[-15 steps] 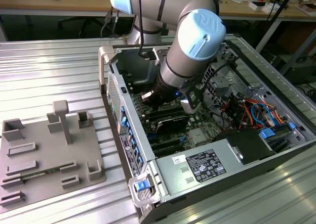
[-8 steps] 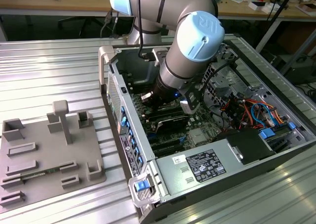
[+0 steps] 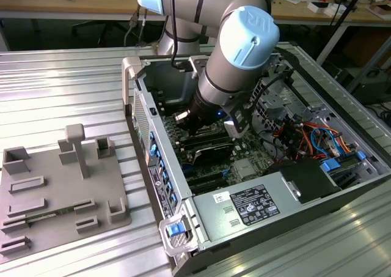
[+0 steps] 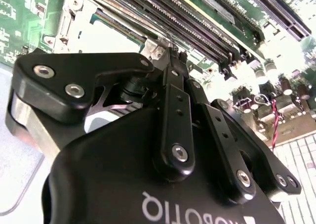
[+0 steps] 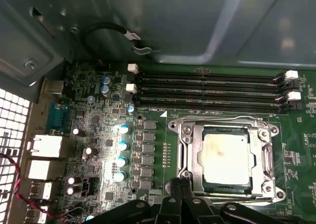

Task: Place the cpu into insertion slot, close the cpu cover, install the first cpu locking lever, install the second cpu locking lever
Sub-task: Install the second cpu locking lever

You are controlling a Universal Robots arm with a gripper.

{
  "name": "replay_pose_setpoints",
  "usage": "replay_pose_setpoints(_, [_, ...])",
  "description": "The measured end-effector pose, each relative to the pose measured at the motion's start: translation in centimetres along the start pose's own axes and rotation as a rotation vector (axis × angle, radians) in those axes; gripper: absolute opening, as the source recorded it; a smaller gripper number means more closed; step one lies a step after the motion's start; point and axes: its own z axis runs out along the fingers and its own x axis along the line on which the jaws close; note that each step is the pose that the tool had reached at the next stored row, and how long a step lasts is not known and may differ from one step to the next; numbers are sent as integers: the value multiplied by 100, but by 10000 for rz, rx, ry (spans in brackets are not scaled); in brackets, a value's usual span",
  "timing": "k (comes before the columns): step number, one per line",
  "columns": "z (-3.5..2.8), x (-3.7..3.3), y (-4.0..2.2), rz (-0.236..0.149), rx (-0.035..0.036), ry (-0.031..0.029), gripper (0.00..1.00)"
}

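Hovering inside the open computer case (image 3: 342, 185), the tool (image 5: 180, 187) has its fingers pressed together, holding nothing, just beside the insertion slot (image 5: 190, 150), where the cpu (image 5: 227, 157) lies under the lowered cpu cover (image 5: 266, 157).

In the first wrist view, the cpu (image 5: 228, 157) lay flat in the lower right of the frame, a square chip with a pale silvery-tan top that looked smudged and worn. It sat inside the insertion slot (image 5: 190, 157), whose silver metal rim framed it on all sides, with green circuit board around it. The cpu cover (image 5: 269, 159) was down over the chip's edges, a thin silver frame with its cut-out centre leaving the chip's top exposed. A thin wire lever (image 5: 217, 120) ran along the socket's upper edge, just below the long black memory slots (image 5: 207, 90).
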Motion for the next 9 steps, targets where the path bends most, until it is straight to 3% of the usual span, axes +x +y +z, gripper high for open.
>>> replay_pose_setpoints(2, [-27, -1, 19, 0, 46, 4, 11])
replay_pose_setpoints(3, [-51, -2, 43, 0, 127, 7, 11])
replay_pose_setpoints(4, [-71, -4, 69, 0, 298, 16, 11])
replay_pose_setpoints(5, [-94, -6, 101, -1, 552, 27, 11])
replay_pose_setpoints(6, [-116, -7, 123, -2, 760, 38, 11])
replay_pose_setpoints(9, [-159, -9, 161, -2, 1064, 52, 11])
